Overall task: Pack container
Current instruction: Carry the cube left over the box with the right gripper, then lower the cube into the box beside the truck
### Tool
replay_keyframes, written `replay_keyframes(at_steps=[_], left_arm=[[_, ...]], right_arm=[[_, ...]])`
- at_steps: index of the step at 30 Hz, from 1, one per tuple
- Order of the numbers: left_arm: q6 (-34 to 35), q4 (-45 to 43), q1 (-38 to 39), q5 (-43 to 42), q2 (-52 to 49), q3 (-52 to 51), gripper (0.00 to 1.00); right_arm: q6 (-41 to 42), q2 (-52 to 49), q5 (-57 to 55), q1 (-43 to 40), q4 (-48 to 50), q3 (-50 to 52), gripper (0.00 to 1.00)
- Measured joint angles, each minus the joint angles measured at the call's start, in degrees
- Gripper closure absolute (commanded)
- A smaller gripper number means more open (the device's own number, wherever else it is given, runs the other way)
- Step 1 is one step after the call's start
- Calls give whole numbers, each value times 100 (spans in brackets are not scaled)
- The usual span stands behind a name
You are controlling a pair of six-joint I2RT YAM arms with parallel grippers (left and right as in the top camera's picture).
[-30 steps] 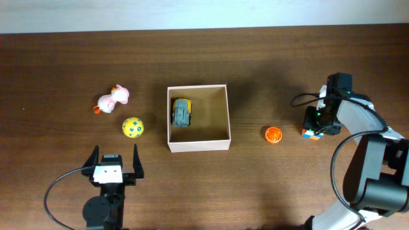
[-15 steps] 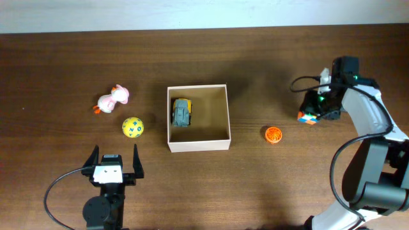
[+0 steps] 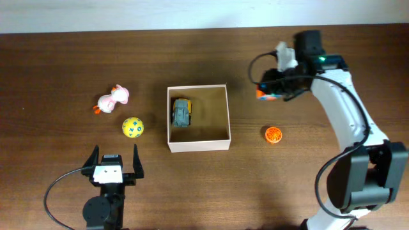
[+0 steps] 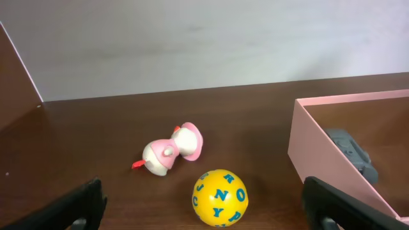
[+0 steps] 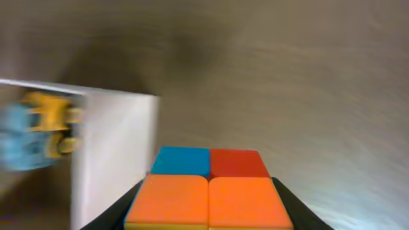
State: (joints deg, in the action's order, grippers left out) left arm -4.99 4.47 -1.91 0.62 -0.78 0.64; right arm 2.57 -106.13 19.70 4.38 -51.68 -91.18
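Note:
The container (image 3: 198,145) is a square white box with a tan inside, at the table's middle, and a grey-and-yellow toy car (image 3: 182,112) lies in its left half. My right gripper (image 3: 271,92) is shut on a colour cube (image 3: 266,94) above the table, just right of the box's far right corner. In the right wrist view the cube (image 5: 208,188) fills the jaws, with the box wall (image 5: 115,147) and the car (image 5: 38,128) blurred to the left. My left gripper (image 3: 115,153) stands open near the front edge, nothing in it.
A yellow lettered ball (image 3: 133,127) and a pink duck (image 3: 114,99) lie left of the box; in the left wrist view the ball (image 4: 220,197) sits between the open fingers' line of sight, the duck (image 4: 171,151) beyond. An orange ball (image 3: 273,135) lies right of the box.
My right gripper has risen from the table's right side with the cube and swung left toward the box. The left arm has not moved.

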Motion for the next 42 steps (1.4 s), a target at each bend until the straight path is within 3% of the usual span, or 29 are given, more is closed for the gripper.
replay_keyframes(at_steps=[11, 21, 31, 42], left_arm=[[0, 0, 0, 0, 0, 0, 1], [0, 0, 0, 0, 0, 0, 1], [0, 0, 0, -2, 0, 0, 1], [0, 0, 0, 0, 0, 0, 1]], right_arm=[[79, 0, 142, 1438, 415, -608, 51], [658, -24, -1451, 2671, 586, -610, 51], [1462, -750, -2496, 2830, 586, -612, 51], [2026, -870, -2955, 2830, 584, -612, 51]])
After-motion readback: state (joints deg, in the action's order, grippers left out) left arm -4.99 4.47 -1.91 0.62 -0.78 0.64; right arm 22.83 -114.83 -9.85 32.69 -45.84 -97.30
